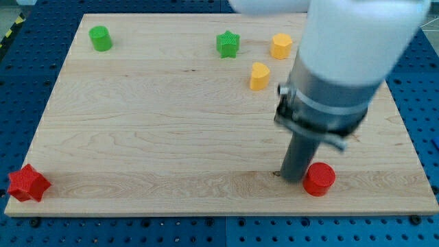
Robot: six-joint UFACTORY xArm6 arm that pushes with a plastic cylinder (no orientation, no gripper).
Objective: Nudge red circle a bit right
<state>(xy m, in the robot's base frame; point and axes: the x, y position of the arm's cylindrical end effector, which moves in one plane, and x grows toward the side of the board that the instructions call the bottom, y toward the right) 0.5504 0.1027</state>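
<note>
The red circle (319,178) is a short red cylinder near the board's bottom right. My tip (292,179) stands on the board just to the view's left of the red circle, close to or touching its left side. The dark rod rises from there into the large grey and white arm body (343,62), which hides part of the board's right side.
A red star (27,183) lies at the bottom left corner. A green cylinder (101,38) is at the top left. A green star (228,44), a yellow hexagon-like block (281,46) and a yellow heart (259,76) sit at the top middle. The wooden board's right edge (411,158) is near.
</note>
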